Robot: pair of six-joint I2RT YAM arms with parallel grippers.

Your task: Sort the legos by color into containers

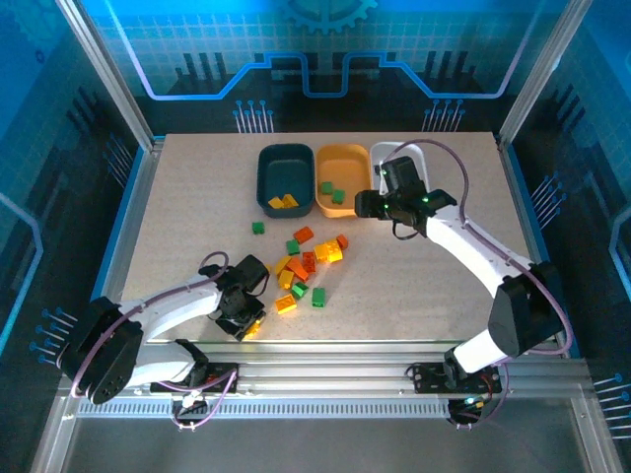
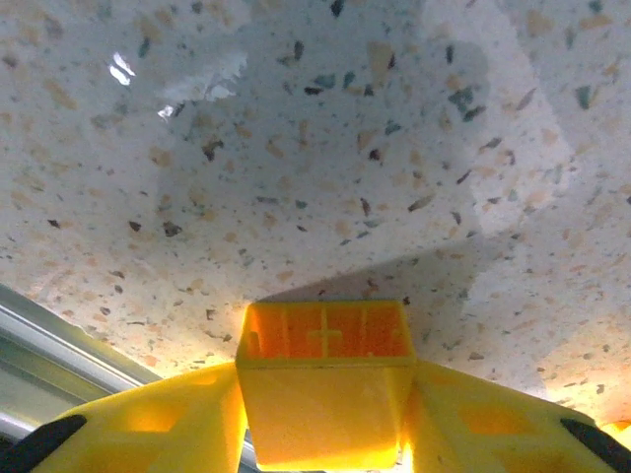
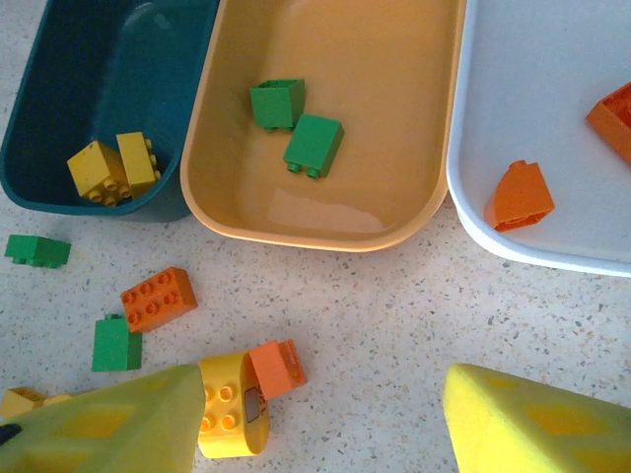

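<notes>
Yellow plastic, glossy and thin-walled: a yellow brick (image 2: 325,340) is pinched between the jaws of the left gripper (image 1: 246,320) close to the near edge. Its hollow underside, with a cross rib, faces the wrist camera. Whether it is clear of the speckled, stone-look table (image 2: 296,148) I cannot tell.

The pick looks made. The next move calls for a lift and a long reach over the loose bricks (image 1: 306,264), a scatter of yellow, green and orange studded blocks, without brushing them.

Past that scatter the right gripper (image 3: 320,434) hovers with jaws wide and nothing between them.

Farthest stand three smooth, round-cornered trays side by side:
- The dark teal tray (image 3: 49,69) holds two yellow bricks (image 3: 113,168), so it is the likely target.
- The orange-yellow tray (image 3: 325,241) holds two green bricks (image 3: 296,123).
- The white tray (image 3: 552,89) holds orange pieces (image 3: 520,194).
</notes>
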